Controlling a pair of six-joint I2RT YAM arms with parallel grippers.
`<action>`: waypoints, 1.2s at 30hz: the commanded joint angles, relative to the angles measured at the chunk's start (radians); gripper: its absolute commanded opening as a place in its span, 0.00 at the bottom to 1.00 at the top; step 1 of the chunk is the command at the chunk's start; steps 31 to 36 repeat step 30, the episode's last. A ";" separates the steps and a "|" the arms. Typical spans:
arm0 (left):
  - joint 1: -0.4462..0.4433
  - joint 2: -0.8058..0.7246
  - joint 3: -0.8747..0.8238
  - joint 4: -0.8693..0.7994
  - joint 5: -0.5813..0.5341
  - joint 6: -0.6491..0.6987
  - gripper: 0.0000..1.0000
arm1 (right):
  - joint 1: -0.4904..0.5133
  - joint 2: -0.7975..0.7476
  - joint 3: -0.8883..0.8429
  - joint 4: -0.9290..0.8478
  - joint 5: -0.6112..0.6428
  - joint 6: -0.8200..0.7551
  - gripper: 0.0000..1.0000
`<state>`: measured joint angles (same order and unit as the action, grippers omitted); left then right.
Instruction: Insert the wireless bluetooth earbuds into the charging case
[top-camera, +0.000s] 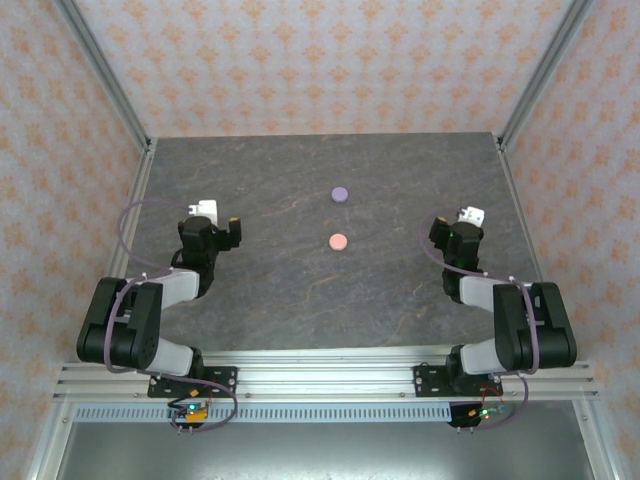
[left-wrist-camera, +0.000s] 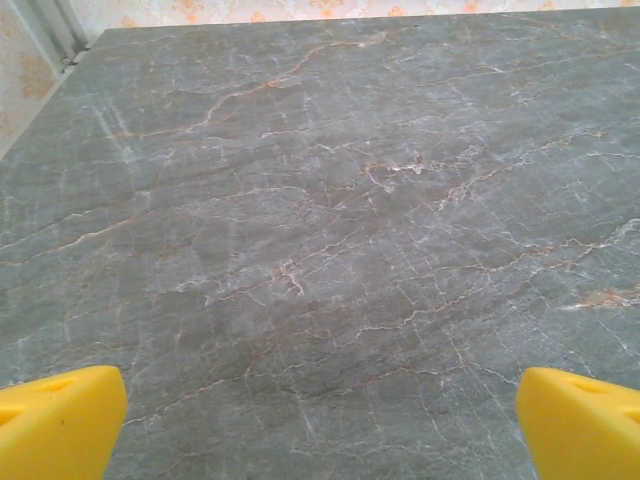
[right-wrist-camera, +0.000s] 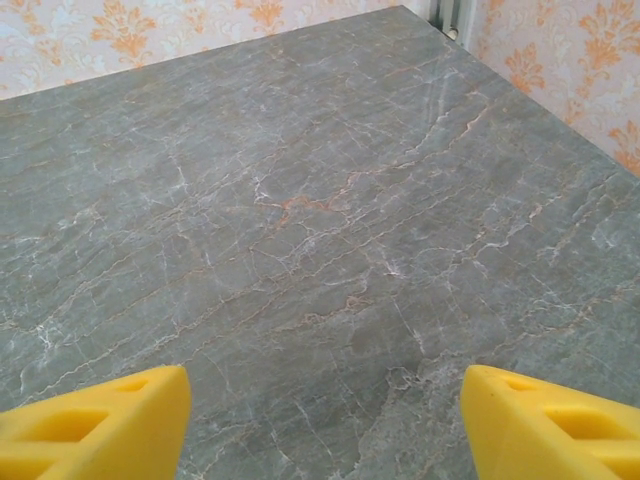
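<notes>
The left gripper (left-wrist-camera: 320, 430) is released: its yellow moulded fingers (left-wrist-camera: 60, 420) stand wide apart at the two lower corners of the left wrist view, with bare surface between them. The right gripper (right-wrist-camera: 325, 425) is likewise released, with yellow fingers (right-wrist-camera: 90, 425) parted and nothing between them. Both grippers hang above the dark grey, marble-veined table top (top-camera: 300, 290), one toward each side. No object lies between either set of jaws or directly ahead of them. Between the two arms, near the table centre, lie two small closed discs: the pale pink round charging case (top-camera: 337, 241), nearer the arm bases, and the lilac round charging case (top-camera: 340, 194), beyond it. The cases lie apart from each other and well apart from both grippers. What either case holds cannot be told. Patterned wallpaper panels (top-camera: 300, 60) enclose the table.
</notes>
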<state>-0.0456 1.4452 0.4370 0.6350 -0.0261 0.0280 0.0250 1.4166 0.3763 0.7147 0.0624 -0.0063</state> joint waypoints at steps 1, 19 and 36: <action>0.007 0.034 -0.026 0.121 0.017 0.010 1.00 | -0.005 0.054 -0.029 0.144 -0.009 -0.014 0.73; 0.007 0.051 -0.012 0.111 -0.046 -0.014 1.00 | -0.005 0.101 0.041 0.055 -0.027 -0.031 0.99; 0.007 0.050 -0.012 0.109 -0.044 -0.013 1.00 | -0.006 0.099 0.038 0.060 -0.029 -0.031 0.99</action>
